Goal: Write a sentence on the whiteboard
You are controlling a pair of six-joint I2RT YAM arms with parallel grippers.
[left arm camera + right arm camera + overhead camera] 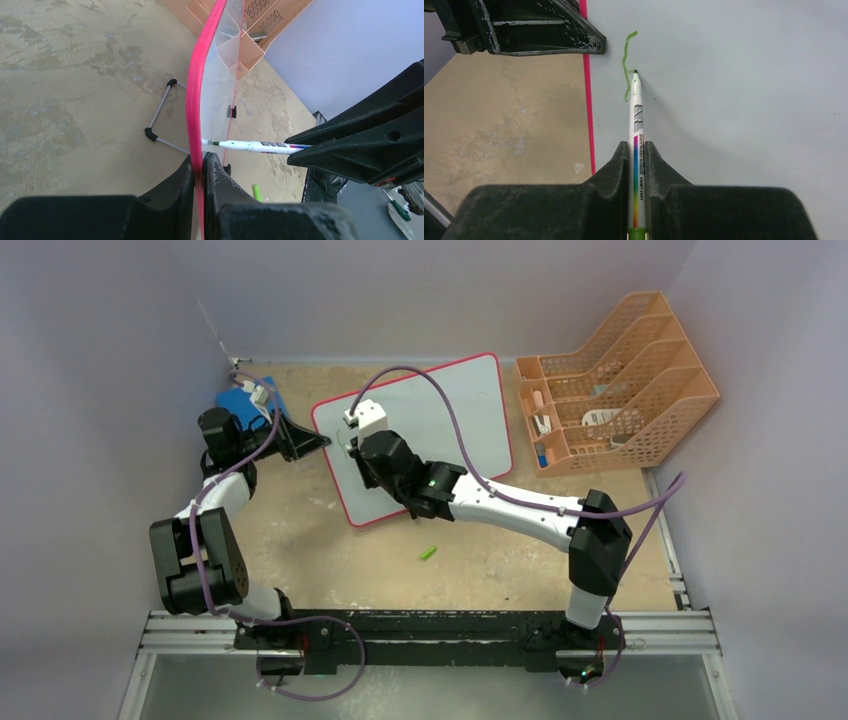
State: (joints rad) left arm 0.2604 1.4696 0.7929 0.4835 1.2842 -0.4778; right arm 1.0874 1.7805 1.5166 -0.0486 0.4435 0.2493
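The whiteboard (460,410) stands propped up in the middle of the table, its red rim (196,90) seen edge-on in the left wrist view. My left gripper (200,162) is shut on the rim at the board's left edge (318,442). My right gripper (637,147) is shut on a white marker (637,125), also seen in the left wrist view (260,146). The marker's tip touches the board (734,100) near its left edge. Of the sentence only a short green squiggle (626,75) shows beside the tip; no letters are readable.
A green marker cap (428,553) lies on the table in front of the board. An orange file rack (620,380) stands at the back right. A blue pad (245,400) lies at the back left. The board's wire foot (160,115) sticks out behind it.
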